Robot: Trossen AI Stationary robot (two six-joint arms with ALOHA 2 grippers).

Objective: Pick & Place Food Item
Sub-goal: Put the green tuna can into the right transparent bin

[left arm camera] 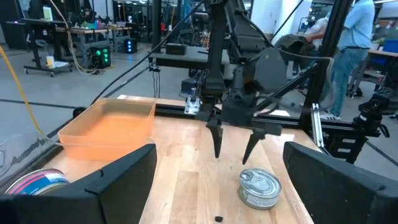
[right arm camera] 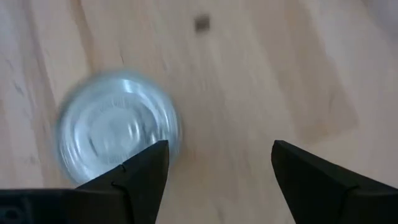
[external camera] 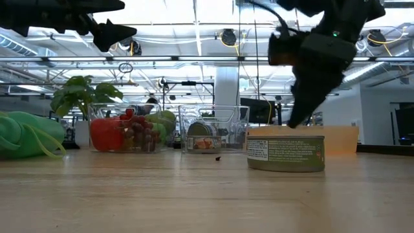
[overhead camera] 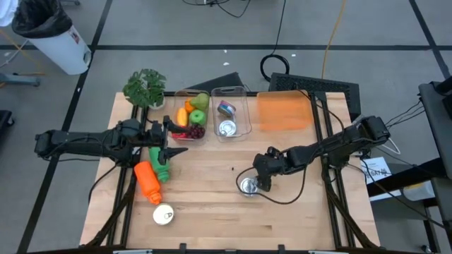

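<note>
We are seeing the right hand (overhead camera: 263,185) hovering, fingers apart, beside the tin (overhead camera: 248,186) | left hand (overhead camera: 176,141) waiting spread near the tubs (overhead camera: 244,113)

Can (external camera: 285,154) label carries print, too small to read.

A grey floor (overhead camera: 212,28) crossed by dark tape lines surrounds the wooden bench (overhead camera: 212,212). A white bin (overhead camera: 60,42) with a black liner stands near the far left corner, and cables (overhead camera: 282,42) trail across the floor behind. Beyond the bench lies an open workshop: rows of bright ceiling lights (external camera: 194,19), a white pillar (external camera: 226,90), worktables (left arm camera: 68,37) with equipment, and a person (left arm camera: 354,43) standing at the far side.
</note>
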